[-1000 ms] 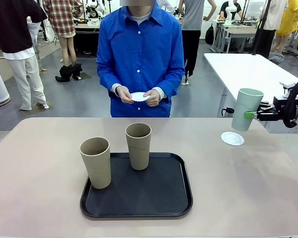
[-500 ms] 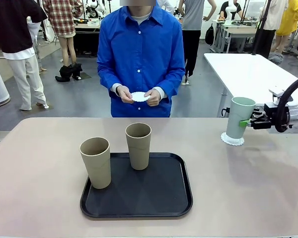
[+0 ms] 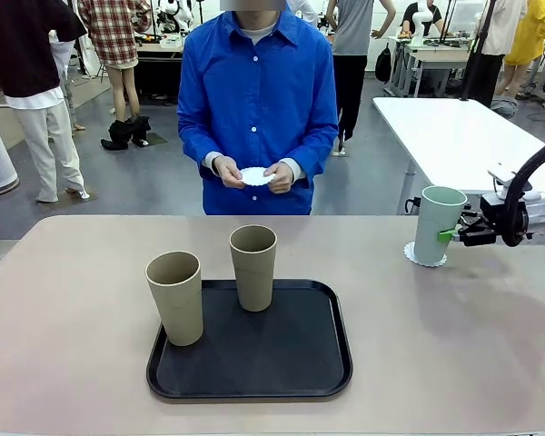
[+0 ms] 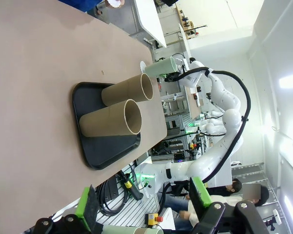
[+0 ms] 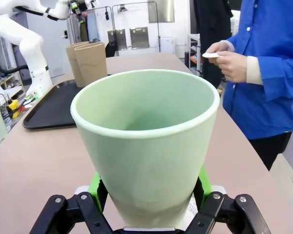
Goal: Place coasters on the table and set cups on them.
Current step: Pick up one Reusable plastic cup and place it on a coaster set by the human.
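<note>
Front view: at the far right of the table (image 3: pixel 73 363) the mint cup (image 3: pixel 439 224) stands upright. Your right gripper (image 3: pixel 454 234) is clamped on its wall from the right side. The base seems to rest on a coaster (image 3: pixel 411 252), so I judge that you release and draw back rightwards.

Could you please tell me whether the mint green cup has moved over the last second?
Yes. The mint green cup has come down and slightly leftward onto the coaster, which stayed put.

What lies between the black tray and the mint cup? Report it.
Nothing: in the front view, only bare table separates the black tray from the mint cup on its coaster.
</note>
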{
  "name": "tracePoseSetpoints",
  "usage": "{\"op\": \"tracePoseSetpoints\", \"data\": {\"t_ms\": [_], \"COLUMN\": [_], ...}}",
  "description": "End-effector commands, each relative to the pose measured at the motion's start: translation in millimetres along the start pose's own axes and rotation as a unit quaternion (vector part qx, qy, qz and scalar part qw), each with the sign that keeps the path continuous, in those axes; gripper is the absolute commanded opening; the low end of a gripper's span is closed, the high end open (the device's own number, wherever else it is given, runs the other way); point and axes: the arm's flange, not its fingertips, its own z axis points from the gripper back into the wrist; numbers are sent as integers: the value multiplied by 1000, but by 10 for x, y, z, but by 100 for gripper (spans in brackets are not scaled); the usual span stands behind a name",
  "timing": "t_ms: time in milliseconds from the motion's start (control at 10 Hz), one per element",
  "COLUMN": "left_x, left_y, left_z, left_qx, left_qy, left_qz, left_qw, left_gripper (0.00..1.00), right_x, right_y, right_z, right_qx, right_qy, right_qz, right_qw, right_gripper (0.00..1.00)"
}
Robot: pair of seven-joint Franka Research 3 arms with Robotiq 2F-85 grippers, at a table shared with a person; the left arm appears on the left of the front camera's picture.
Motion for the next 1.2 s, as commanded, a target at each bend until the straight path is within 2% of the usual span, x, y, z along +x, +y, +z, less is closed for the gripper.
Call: {"op": "tracePoseSetpoints", "data": {"t_ms": [0,1100], "left_x": [3,3], "left_y": [-9,-9], "left_z": [15,15], "left_qx": [-10,-10], "left_qy": [-4,-4], "left_qz": [-5,-5], "left_qw": [1000,1000], "left_gripper": [100,100], "right_x": [-5,-107], "right_y": [-64,-219], "right_z": [24,21], "right_qx": [21,7], "right_qy": [-9,-11], "right_qz": [20,8], "right_qw": [1000,1000], "right_gripper": [85,85]}}
